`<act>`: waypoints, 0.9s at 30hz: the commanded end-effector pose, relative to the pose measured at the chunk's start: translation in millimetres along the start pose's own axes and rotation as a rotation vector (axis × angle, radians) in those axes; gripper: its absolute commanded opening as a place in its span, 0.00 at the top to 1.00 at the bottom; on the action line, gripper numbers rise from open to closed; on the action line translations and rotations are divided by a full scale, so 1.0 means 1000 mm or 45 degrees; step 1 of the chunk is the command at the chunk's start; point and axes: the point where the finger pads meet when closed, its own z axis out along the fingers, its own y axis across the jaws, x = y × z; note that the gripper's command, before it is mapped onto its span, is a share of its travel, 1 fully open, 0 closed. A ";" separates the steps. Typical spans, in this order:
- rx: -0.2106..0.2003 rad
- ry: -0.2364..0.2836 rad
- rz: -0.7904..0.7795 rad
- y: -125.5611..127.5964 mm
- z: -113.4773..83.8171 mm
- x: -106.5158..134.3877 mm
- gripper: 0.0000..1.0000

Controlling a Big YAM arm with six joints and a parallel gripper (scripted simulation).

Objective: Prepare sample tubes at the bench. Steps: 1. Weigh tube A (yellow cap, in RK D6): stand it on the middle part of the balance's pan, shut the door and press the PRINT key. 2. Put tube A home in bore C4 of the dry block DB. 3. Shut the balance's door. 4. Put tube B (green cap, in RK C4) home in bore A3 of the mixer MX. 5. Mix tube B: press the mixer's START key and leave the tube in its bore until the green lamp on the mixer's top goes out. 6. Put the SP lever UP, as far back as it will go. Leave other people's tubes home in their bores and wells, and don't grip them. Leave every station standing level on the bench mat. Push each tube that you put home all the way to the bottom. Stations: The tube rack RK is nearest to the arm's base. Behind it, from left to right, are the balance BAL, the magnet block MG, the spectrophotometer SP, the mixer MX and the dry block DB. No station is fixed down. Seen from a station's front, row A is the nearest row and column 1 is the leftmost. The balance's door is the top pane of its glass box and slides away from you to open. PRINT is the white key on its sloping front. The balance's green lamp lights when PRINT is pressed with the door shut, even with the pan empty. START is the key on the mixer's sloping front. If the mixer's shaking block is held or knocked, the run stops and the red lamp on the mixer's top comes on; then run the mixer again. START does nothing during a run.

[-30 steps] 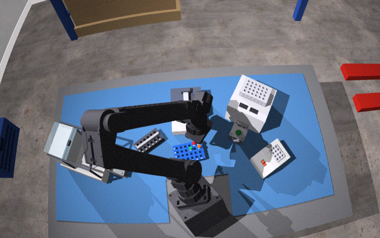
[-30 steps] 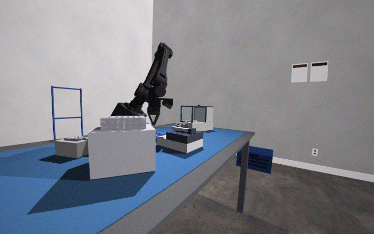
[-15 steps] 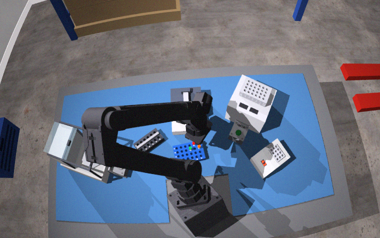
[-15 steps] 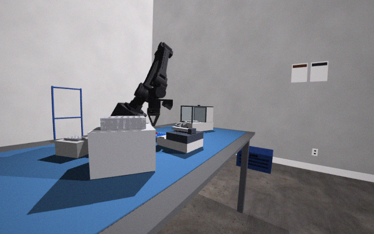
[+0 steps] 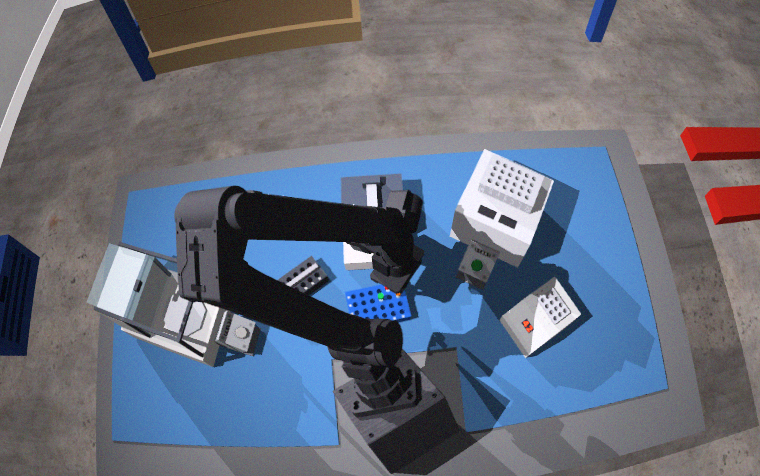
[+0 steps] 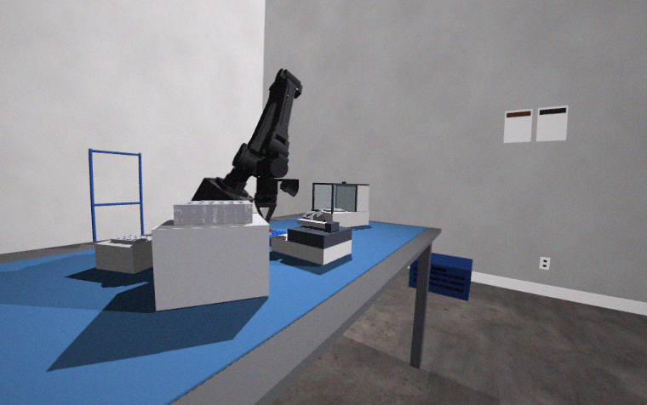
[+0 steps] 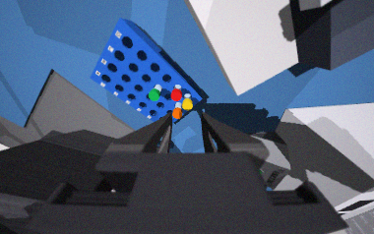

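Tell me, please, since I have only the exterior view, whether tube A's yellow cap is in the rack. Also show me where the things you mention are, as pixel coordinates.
Observer: Yes, the wrist view shows the yellow cap (image 7: 187, 104) in the blue rack (image 5: 347, 292) (image 6: 277, 233) (image 7: 130, 55), beside the red and orange ones.
Operator: Thank you. Is anything between the fingertips of the gripper (image 5: 394, 287) (image 6: 268, 220) (image 7: 187, 114)?
Observer: No, they stand apart with nothing held.
Operator: And what does the dry block's display (image 5: 527, 325) read?
Observer: The top view shows a red 42.

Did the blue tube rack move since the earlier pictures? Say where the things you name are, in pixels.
No. The blue tube rack (image 5: 351, 313) (image 7: 123, 26) sits at the same spot against the arm's base (image 5: 371, 435) in the top view.
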 end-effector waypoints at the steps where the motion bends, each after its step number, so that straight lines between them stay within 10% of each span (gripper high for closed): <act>1: 0.002 -0.004 0.012 0.000 0.008 -0.002 0.64; 27: 0.026 -0.011 0.003 -0.009 0.010 -0.005 0.64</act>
